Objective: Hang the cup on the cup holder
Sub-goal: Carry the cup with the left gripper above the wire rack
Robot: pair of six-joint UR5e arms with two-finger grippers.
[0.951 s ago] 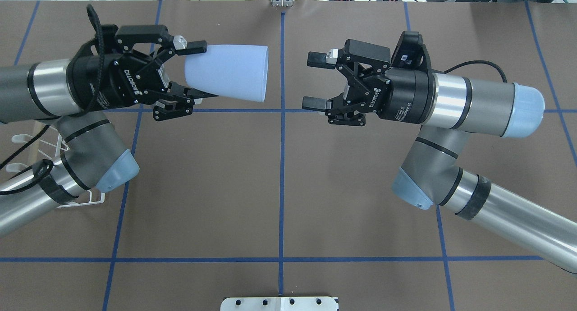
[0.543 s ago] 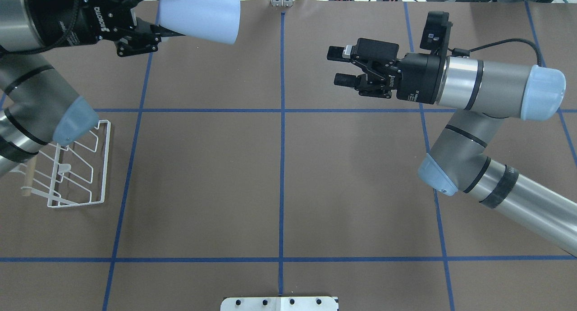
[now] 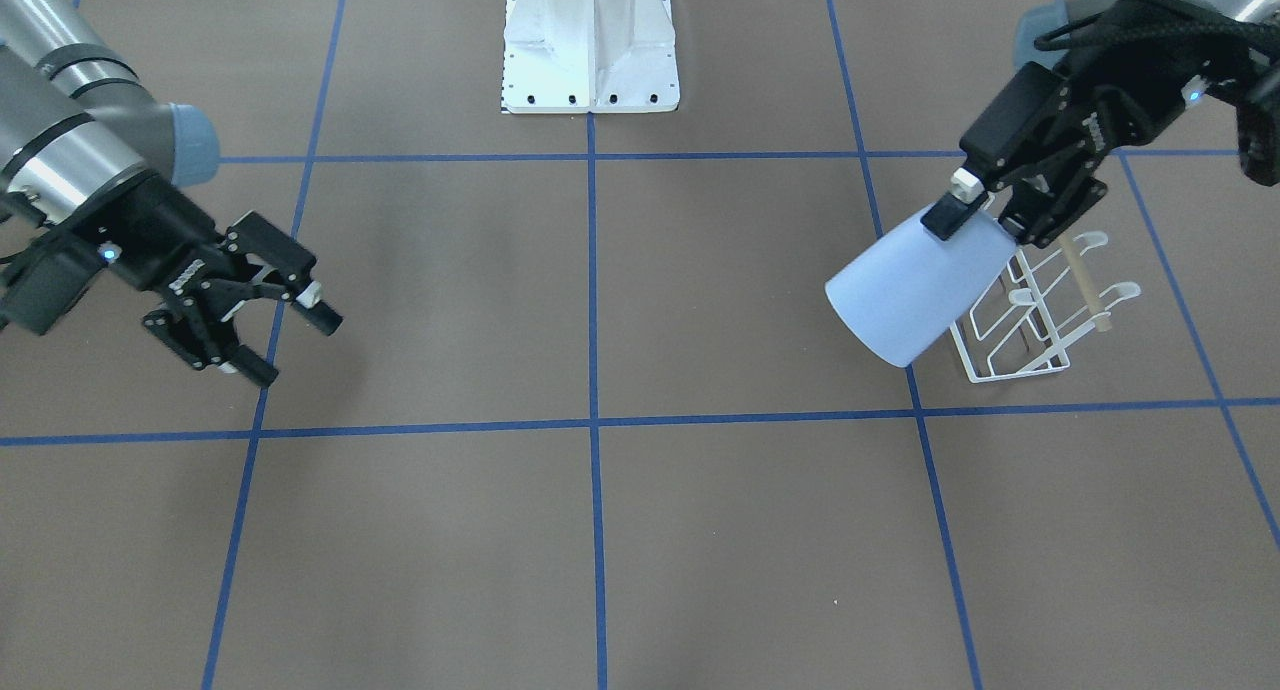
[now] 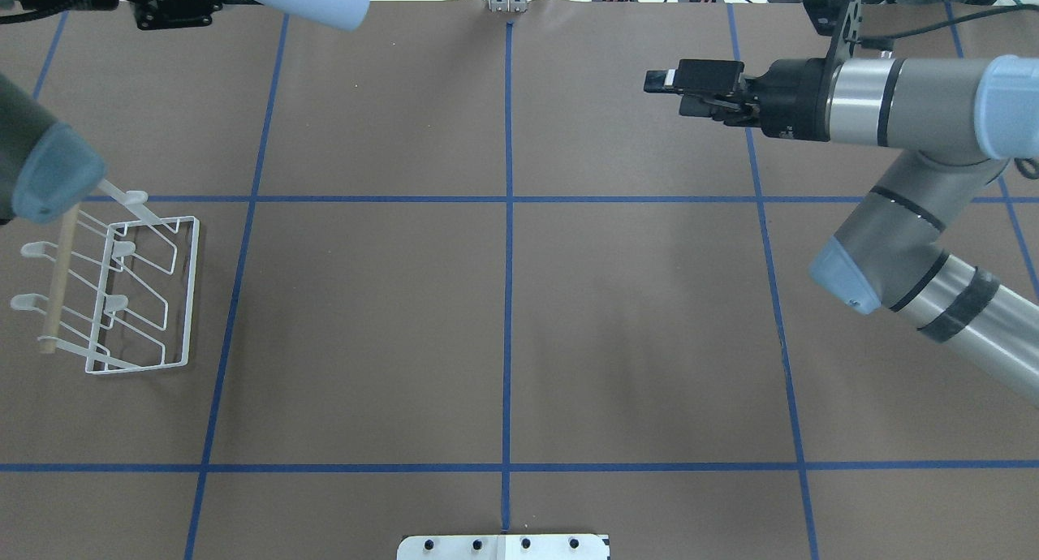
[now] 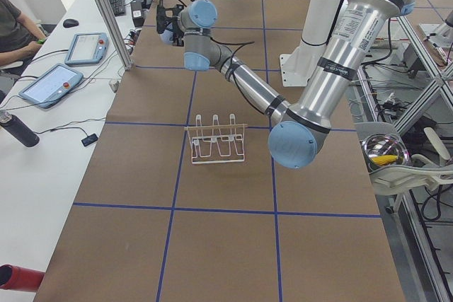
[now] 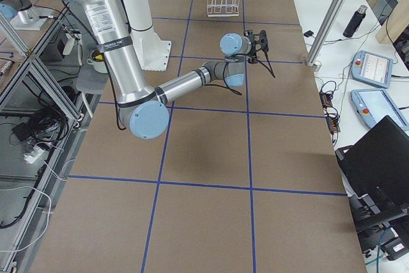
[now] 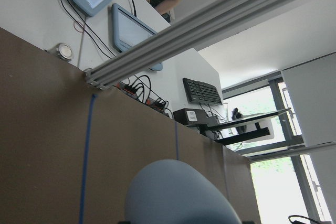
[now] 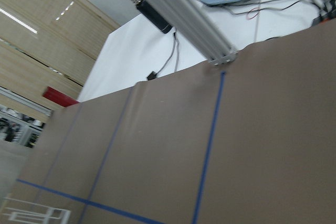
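There is one cup point(image 3: 915, 290), one cup holder point(image 3: 1086, 285) and two grippers. The left gripper point(image 3: 985, 225) clamps the cup's narrow base, with the rim jutting out beyond its fingertips, off to the side of the holder. The right gripper point(image 3: 292, 347) is spread wide and empty.

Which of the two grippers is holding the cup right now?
The left gripper: it is clamped on the narrow base of the light-blue cup, which is held off the table. The right gripper is open and empty.

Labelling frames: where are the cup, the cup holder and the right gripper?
cup point(image 3: 915, 290): front-facing view, middle of its side wall.
cup holder point(image 4: 58, 280): overhead view, on its wooden dowel.
right gripper point(image 3: 297, 347): front-facing view, midway between fingertips.
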